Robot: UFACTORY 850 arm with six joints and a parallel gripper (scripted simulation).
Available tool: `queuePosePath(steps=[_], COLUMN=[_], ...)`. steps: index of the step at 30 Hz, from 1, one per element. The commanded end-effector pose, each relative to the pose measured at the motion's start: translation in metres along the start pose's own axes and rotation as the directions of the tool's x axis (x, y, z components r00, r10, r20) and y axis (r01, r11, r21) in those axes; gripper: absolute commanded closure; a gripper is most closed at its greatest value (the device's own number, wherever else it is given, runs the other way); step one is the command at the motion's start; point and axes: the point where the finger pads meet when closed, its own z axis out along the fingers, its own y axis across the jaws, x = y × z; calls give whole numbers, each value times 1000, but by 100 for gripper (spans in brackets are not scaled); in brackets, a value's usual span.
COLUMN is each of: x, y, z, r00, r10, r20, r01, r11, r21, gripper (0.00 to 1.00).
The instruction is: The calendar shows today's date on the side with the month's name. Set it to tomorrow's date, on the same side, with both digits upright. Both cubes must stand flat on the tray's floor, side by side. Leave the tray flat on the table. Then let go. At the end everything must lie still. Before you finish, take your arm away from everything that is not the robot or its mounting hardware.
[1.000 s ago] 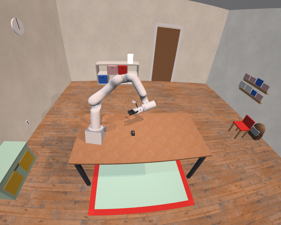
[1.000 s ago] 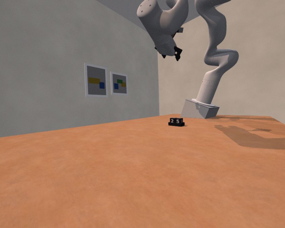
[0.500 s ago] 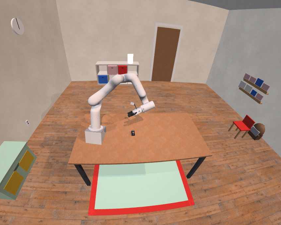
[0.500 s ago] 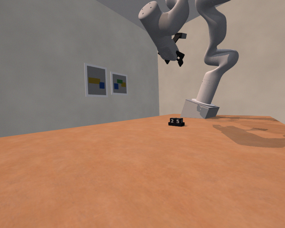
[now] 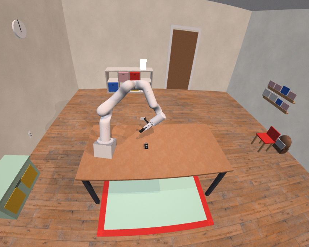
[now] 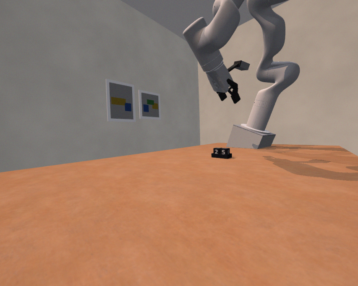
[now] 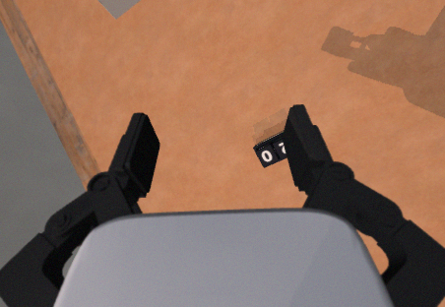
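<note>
The calendar (image 5: 146,145) (image 6: 221,152) (image 7: 270,153) is a small black tray with two black cubes side by side, standing on the wooden table (image 5: 175,159) (image 6: 142,215) (image 7: 212,61). In the exterior view the left cube (image 6: 215,151) shows a 2 and the right cube (image 6: 223,151) shows a 5, both upright. In the wrist view the opposite side shows a 0 and a second digit partly hidden behind my right finger. My gripper (image 5: 142,130) (image 6: 229,97) (image 7: 219,125) is open and empty. It hangs well above the table, tilted, between the calendar and the robot base.
The robot base (image 5: 104,149) (image 6: 249,136) stands on the table's left part, behind the calendar in the exterior view. The table's edge (image 7: 49,95) runs along the left of the wrist view, with floor beyond it. The arm's shadow (image 6: 311,169) falls on the table.
</note>
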Motion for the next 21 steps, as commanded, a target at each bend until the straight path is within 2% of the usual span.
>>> queuePosePath(steps=[1, 7, 9, 10, 11, 18, 21], x=[-15, -37, -37, -40, -50, -72, -84], y=[24, 49, 49, 51, 58, 64, 62], z=[14, 24, 24, 25, 27, 29, 30], r00=[992, 951, 951, 943, 911, 815, 736], r10=[95, 272, 272, 298, 380, 557, 662], r20=[79, 144, 144, 149, 161, 159, 142], r01=[-84, -221, -221, -239, -297, -412, -476], r11=[988, 929, 929, 917, 874, 751, 655], r21=[-126, -297, -297, -318, -386, -516, -586], gripper=[0, 0, 0, 0, 0, 0, 0])
